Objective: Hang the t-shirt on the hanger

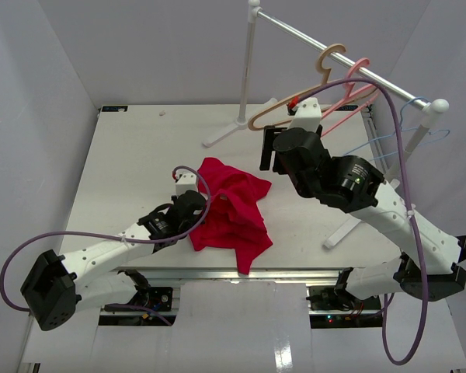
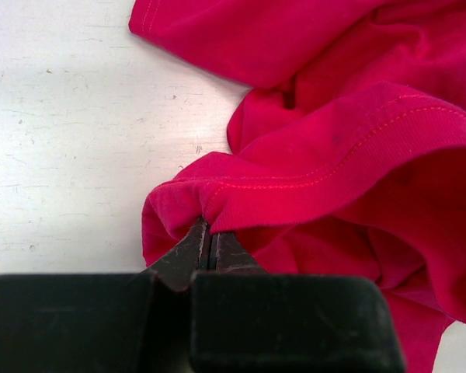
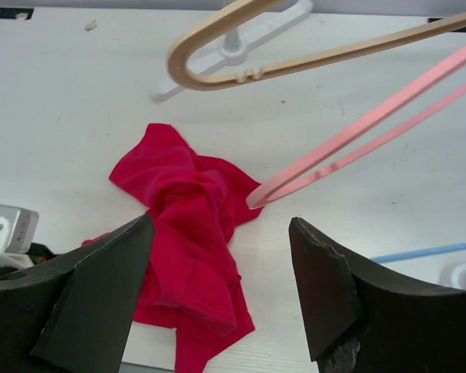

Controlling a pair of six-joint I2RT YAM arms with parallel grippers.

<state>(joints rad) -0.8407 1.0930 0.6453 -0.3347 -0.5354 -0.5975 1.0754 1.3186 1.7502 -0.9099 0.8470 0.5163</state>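
The crimson t-shirt (image 1: 233, 214) lies crumpled on the white table, near the front middle. My left gripper (image 1: 204, 203) sits at its left edge. In the left wrist view the jaws (image 2: 208, 235) are shut on a hemmed fold of the t-shirt (image 2: 334, 140). My right gripper (image 1: 270, 159) hovers open and empty above the table, right of the shirt and under the rack. Between its fingers (image 3: 220, 225) I see the t-shirt (image 3: 190, 225). The thin light-blue hanger (image 1: 439, 136) hangs at the rack's right end. One blue bar of it (image 3: 427, 252) shows in the right wrist view.
A white clothes rack (image 1: 326, 43) crosses the back right, with a foot (image 1: 225, 132) on the table. A thick tan hanger (image 1: 295, 105) and a pink hanger (image 1: 349, 93) hang from it, just above my right gripper. They also show in the right wrist view (image 3: 241, 74), (image 3: 349, 148).
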